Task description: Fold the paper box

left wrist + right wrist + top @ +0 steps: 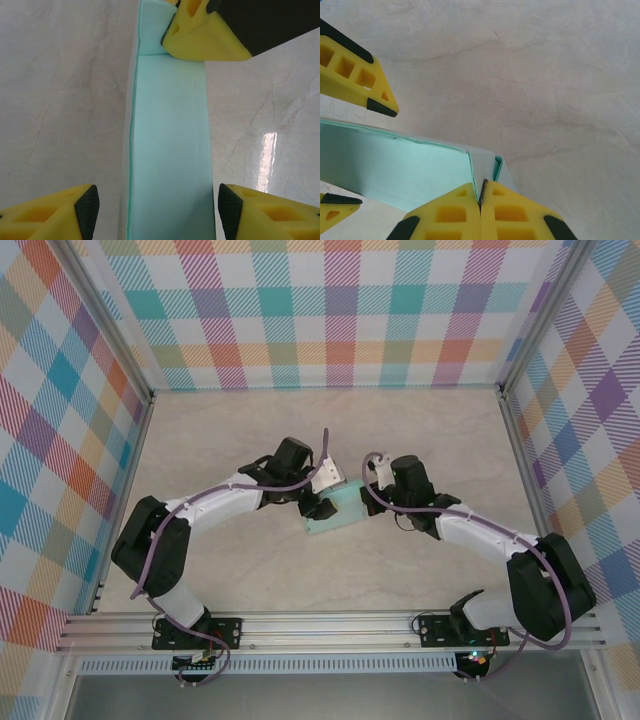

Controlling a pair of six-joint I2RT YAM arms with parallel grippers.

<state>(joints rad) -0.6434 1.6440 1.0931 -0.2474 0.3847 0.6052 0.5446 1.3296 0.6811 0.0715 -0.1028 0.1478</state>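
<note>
Paper box (pixel 337 513): pale aqua card, folded up into a long shallow shape, held up above the table at mid-workspace between the two wrists.
Box, left wrist view (pixel 170 150): runs lengthwise away from the camera, with a raised wall along its left edge.
Left gripper (pixel 156 210): fingers well apart, one either side of the box's near end, neither pad touching it.
Right gripper (pixel 481 200): fingers pressed together at the box's far end, tips against the end flap. Card is nipped between them.
Table (pixel 250 440): pale marbled surface.
Surround: plaid walls (pixel 330 310).
</note>
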